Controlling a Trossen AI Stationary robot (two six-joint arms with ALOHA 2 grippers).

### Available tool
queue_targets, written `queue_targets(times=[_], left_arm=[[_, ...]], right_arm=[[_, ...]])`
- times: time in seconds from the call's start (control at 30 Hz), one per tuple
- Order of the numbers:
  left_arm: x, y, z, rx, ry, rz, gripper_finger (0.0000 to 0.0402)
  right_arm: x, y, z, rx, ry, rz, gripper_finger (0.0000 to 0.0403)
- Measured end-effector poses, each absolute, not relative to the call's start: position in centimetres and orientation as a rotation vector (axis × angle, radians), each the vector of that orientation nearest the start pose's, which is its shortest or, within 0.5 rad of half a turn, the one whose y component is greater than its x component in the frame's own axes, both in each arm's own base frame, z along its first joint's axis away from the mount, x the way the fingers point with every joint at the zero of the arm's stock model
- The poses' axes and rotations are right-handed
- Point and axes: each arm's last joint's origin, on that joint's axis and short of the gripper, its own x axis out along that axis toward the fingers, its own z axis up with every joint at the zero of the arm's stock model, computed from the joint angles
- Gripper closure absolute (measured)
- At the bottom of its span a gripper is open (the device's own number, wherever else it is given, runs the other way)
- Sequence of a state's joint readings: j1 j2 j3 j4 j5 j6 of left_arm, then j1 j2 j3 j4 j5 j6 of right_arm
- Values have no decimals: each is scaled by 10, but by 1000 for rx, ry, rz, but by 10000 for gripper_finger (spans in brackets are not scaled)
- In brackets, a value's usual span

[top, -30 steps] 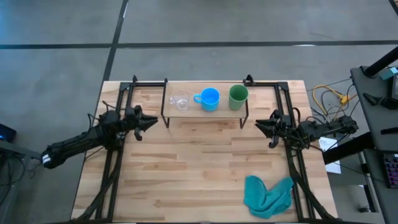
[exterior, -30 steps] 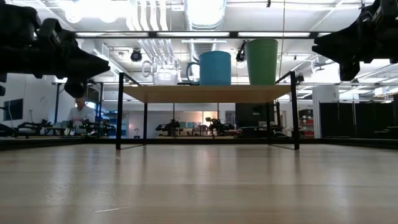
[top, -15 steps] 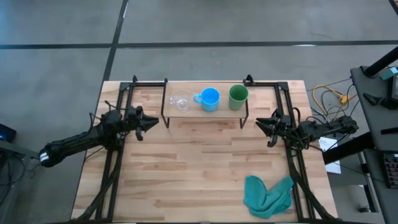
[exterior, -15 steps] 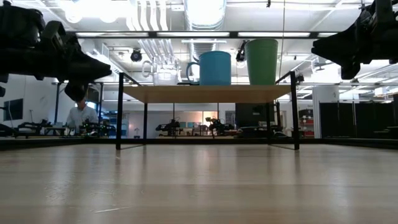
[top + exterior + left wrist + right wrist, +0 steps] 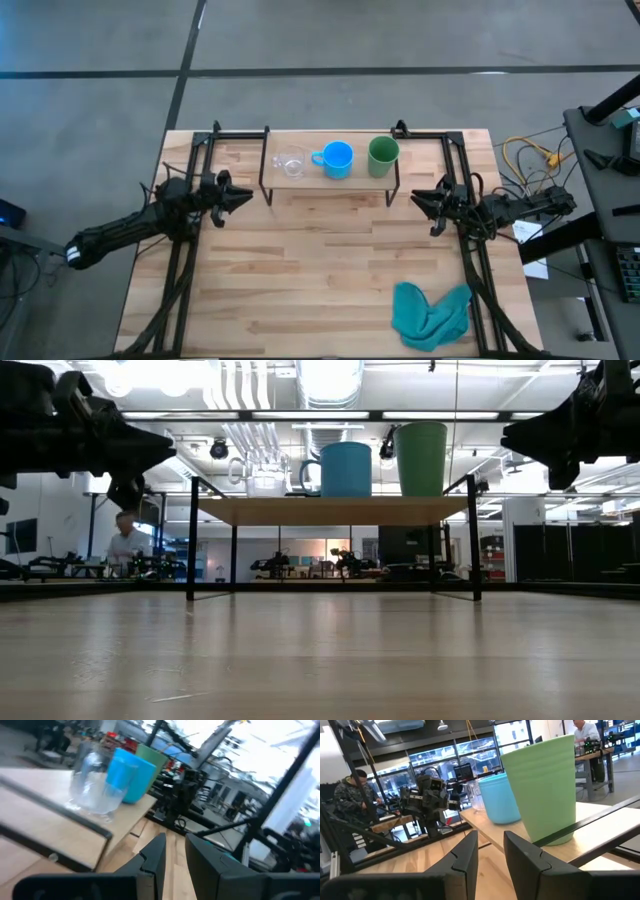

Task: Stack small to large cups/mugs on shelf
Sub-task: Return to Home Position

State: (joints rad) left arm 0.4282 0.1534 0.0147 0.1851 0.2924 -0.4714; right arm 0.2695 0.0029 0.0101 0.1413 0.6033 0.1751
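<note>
Hardly anything has changed since a second ago: in the low view the left tool [image 5: 160, 455] has drawn slightly back and upward from the shelf, and a person [image 5: 124, 541] in the room behind has shifted a little, while the three vessels stand as before. On the low narrow shelf with a light wooden board top and thin black wire legs [image 5: 355, 180], at the far side of the wooden worktop [image 5: 320, 260], the small clear glass cup [image 5: 290, 163] stands at the left arm's end. The bright blue mug with a handle [image 5: 337, 159] is in the middle, its handle pointing toward the glass cup. The larger green cup [image 5: 383, 155] stands at the right arm's end. All three are upright and in a row. The left tool [image 5: 243, 197] hangs above the worktop just off the shelf's left end, with its fingers [image 5: 152, 857] a narrow gap apart and holding nothing. The right tool [image 5: 418, 203] hangs just off the shelf's right end, likewise narrowly parted and empty. A crumpled teal cloth [image 5: 430, 312] lies on the worktop near the front right corner, well apart from the shelf.
</note>
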Motion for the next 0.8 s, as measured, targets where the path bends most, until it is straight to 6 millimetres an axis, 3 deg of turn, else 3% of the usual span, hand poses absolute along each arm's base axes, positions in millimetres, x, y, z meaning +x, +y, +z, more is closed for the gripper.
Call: queue_targets(times=[0.17, 0.8], left_arm=[[98, 35, 176, -358, -92, 99, 342], [93, 32, 178, -283, -128, 76, 342]], right_arm=[[92, 8, 179, 240, -162, -320, 314], [92, 8, 179, 243, -162, -320, 314]])
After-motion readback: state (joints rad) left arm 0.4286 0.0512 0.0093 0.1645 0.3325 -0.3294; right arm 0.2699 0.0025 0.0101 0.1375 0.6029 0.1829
